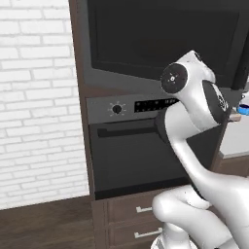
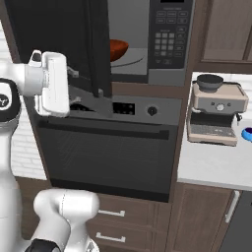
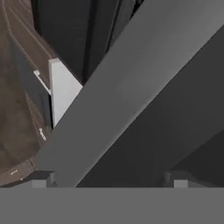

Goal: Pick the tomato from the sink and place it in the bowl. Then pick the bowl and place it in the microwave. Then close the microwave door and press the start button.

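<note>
The reddish-brown bowl (image 2: 118, 48) sits inside the microwave (image 2: 147, 44), left of the key panel (image 2: 170, 39). No tomato is visible; the bowl's inside is hidden from here. The microwave door (image 2: 59, 34) stands partly swung out, with its black window (image 1: 165, 34) wide in the left base view. My gripper (image 2: 76, 88) is at the door's lower edge. In the hand view the grey door edge (image 3: 131, 87) runs diagonally close in front of my gripper (image 3: 108, 179), whose fingertips (image 3: 41, 179) stand wide apart, open and holding nothing. The sink is out of view.
Under the microwave is the oven (image 2: 108, 147), with a knob (image 1: 116, 109) and a long bar handle. Drawers (image 2: 113, 216) lie below it. To the right, a counter (image 2: 216, 167) carries a coffee machine (image 2: 216, 108) and a small blue cup (image 2: 247, 134). A white brick wall (image 1: 34, 97) stands to the left.
</note>
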{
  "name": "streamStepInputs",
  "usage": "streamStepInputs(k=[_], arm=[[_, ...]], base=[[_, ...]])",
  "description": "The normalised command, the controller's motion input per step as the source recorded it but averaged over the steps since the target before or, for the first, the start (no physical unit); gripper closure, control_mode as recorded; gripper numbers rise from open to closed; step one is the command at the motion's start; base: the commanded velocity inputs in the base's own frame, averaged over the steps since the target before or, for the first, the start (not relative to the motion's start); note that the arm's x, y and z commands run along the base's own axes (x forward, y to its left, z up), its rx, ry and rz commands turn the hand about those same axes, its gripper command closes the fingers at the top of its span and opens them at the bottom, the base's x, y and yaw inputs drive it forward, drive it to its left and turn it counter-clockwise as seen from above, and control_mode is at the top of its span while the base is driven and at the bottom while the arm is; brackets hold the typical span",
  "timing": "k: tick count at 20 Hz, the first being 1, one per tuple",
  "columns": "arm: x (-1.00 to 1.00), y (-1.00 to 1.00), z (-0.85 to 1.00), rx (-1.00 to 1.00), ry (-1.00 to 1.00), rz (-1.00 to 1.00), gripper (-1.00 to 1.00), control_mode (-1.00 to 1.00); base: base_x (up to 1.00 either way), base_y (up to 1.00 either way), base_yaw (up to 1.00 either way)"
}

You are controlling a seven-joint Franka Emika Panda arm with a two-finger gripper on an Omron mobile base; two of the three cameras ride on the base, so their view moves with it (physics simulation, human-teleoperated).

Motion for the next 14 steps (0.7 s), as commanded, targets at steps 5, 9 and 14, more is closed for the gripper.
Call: streamStepInputs(k=[5,9,14], arm=[[0.97,-0.75,0.0,0.09,0.0,0.41,-1.0,-1.0],[0.87,-0.53,0.0,0.02,0.0,0.44,-1.0,-1.0],[0.7,-0.08,0.0,0.0,0.0,0.26,-1.0,-1.0]], base=[[0.0,0.0,0.0],[0.0,0.0,0.0],[0.0,0.0,0.0]])
